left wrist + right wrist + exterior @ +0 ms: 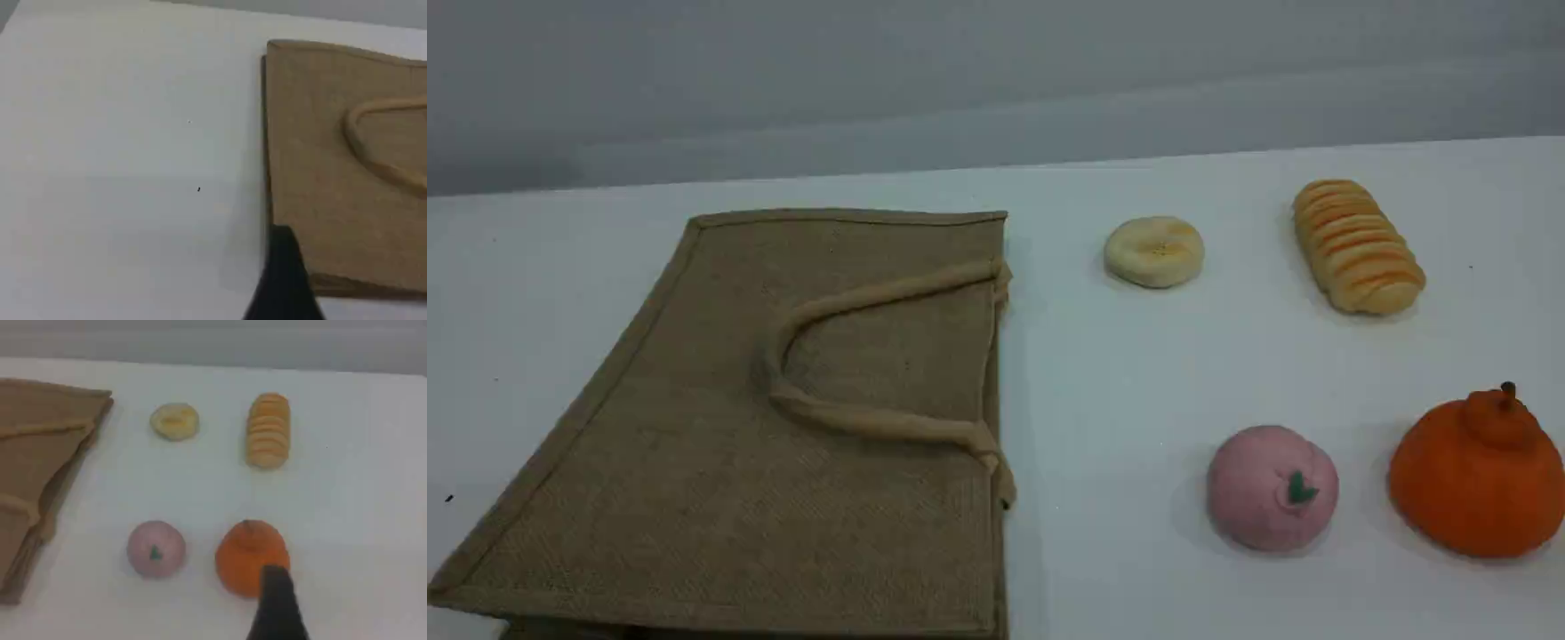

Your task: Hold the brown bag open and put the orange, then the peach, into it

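Note:
The brown bag (765, 427) lies flat and closed on the left of the white table, its mouth facing right and its beige handle (854, 418) resting on top. The pink peach (1267, 489) sits front right, and the orange (1476, 480) is right of it. Neither arm appears in the scene view. In the left wrist view one dark fingertip (283, 280) hovers over a corner of the bag (333, 167), holding nothing. The right wrist view shows a dark fingertip (277, 603) high above the table, overlapping in view the orange beside the peach (155, 548), with nothing gripped.
A pale yellow bun (1154, 252) and a striped bread loaf (1356, 246) lie behind the fruits on the right. The table's far edge meets a grey wall. Bare white table (1120, 373) separates the bag from the fruits.

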